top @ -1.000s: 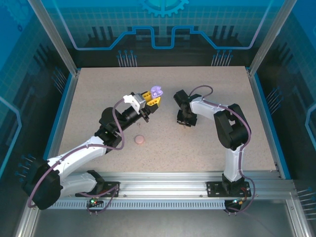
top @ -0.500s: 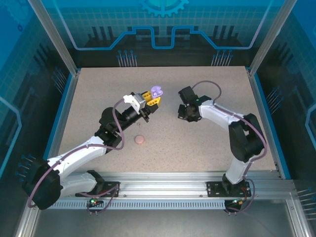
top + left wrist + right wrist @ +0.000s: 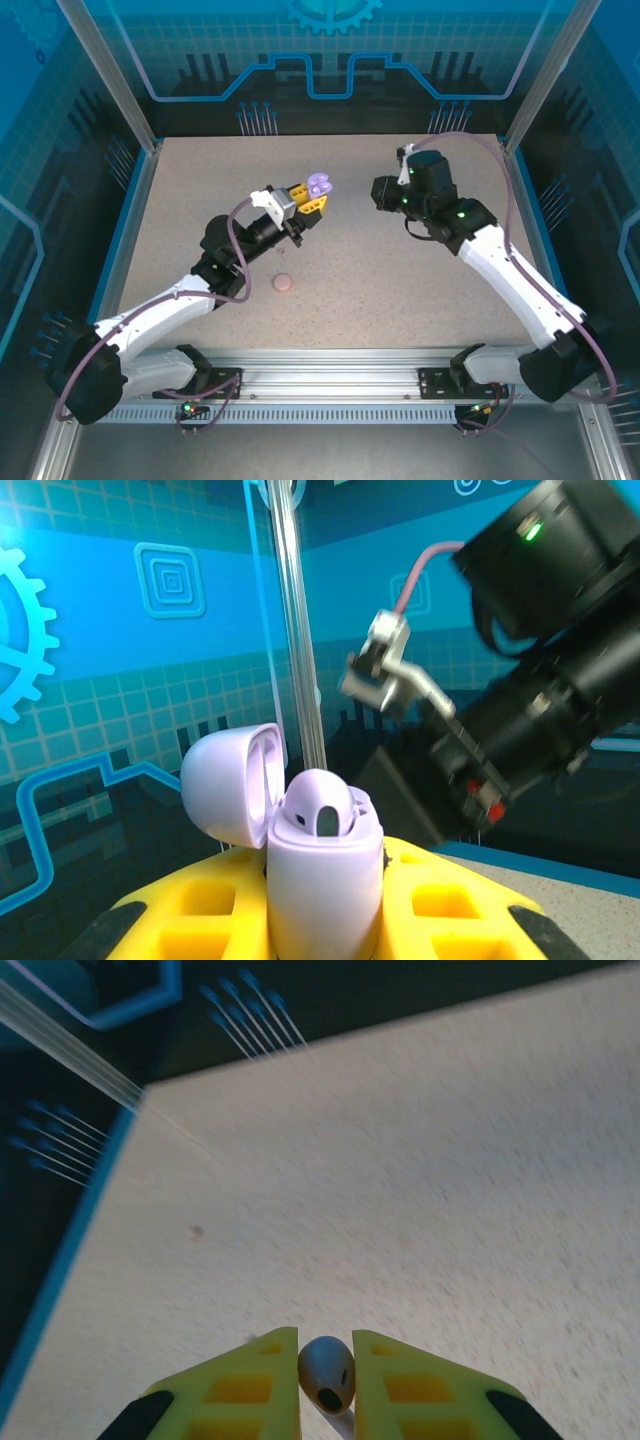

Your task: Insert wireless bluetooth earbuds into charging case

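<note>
Your earbud [image 3: 327,1372] is pinched right between the right gripper [image 3: 326,1340] jaws, which are nearly closed on it. The case [image 3: 322,855] stands lid-open, squeezed between your left gripper [image 3: 308,199] jaws.

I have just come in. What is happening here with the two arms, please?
The left claw holds a purple charging case up above the table, with its lid open. The right claw grips a small earbud and hangs in the air beside the case, apart from it. This earbud is not yet in the case. A round pink disc lies on the table, with neither claw touching it.
</note>
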Action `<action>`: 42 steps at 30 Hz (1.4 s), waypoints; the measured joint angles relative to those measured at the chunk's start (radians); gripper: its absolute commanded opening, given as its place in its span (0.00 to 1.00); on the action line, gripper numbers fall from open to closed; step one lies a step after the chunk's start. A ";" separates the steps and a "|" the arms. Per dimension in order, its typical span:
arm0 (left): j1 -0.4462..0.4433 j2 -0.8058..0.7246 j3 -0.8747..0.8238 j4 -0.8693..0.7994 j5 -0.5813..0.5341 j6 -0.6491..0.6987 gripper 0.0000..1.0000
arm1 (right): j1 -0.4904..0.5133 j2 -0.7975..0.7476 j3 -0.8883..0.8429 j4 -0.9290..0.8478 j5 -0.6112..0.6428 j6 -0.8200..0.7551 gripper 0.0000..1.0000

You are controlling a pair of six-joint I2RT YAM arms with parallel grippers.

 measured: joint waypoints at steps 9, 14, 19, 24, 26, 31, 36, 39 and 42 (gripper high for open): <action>-0.007 0.000 0.042 -0.004 0.011 0.001 0.00 | 0.000 -0.124 0.080 0.134 -0.136 -0.032 0.18; -0.018 0.010 0.052 -0.002 0.011 -0.001 0.00 | 0.008 -0.134 0.087 0.219 -0.217 -0.019 0.18; -0.023 0.027 0.053 -0.002 0.011 -0.002 0.00 | 0.050 -0.134 0.081 0.305 -0.278 0.009 0.18; -0.028 0.031 0.056 0.000 0.011 -0.002 0.00 | 0.087 -0.133 0.054 0.373 -0.306 0.052 0.19; -0.029 0.031 0.061 0.002 0.011 -0.002 0.00 | 0.102 -0.133 0.040 0.393 -0.317 0.067 0.19; -0.032 0.032 0.065 0.004 0.011 -0.002 0.00 | 0.131 -0.132 -0.012 0.431 -0.333 0.103 0.18; -0.032 0.032 0.065 0.004 0.011 -0.002 0.00 | 0.146 -0.130 -0.052 0.446 -0.343 0.126 0.18; -0.032 0.032 0.065 0.004 0.011 -0.002 0.00 | 0.152 -0.130 -0.071 0.462 -0.344 0.138 0.18; -0.032 0.033 0.065 0.003 0.011 -0.002 0.00 | 0.153 -0.130 -0.080 0.471 -0.343 0.148 0.18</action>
